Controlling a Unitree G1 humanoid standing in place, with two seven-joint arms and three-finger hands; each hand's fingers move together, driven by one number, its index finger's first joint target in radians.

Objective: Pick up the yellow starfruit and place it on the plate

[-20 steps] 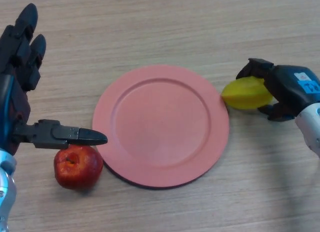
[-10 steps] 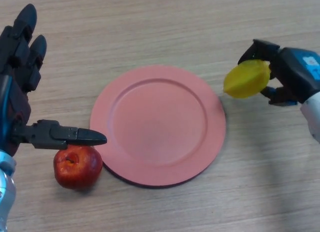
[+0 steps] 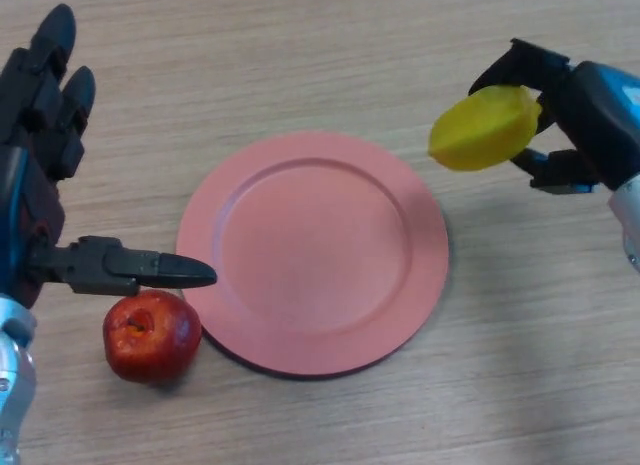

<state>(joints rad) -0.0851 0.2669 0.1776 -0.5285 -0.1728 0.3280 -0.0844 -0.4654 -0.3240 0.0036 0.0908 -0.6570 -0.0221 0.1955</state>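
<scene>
Starfruit held clear of the table, beside the plate.

At the left, the left hand [image 3: 40, 175] is spread open, fingers straight, its thumb stretched just above an apple [image 3: 151, 336]. A pink plate [image 3: 312, 250] is seen between the two hands. At the right, the starfruit [image 3: 484, 129] is gripped by the curled fingers and thumb of the right hand [image 3: 580, 110], beyond the plate's far right rim.

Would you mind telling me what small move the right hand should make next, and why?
Probably carry the yellow starfruit leftward over the round pink plate: the right hand holds the fruit in its fingers, beyond the plate's right rim.
</scene>
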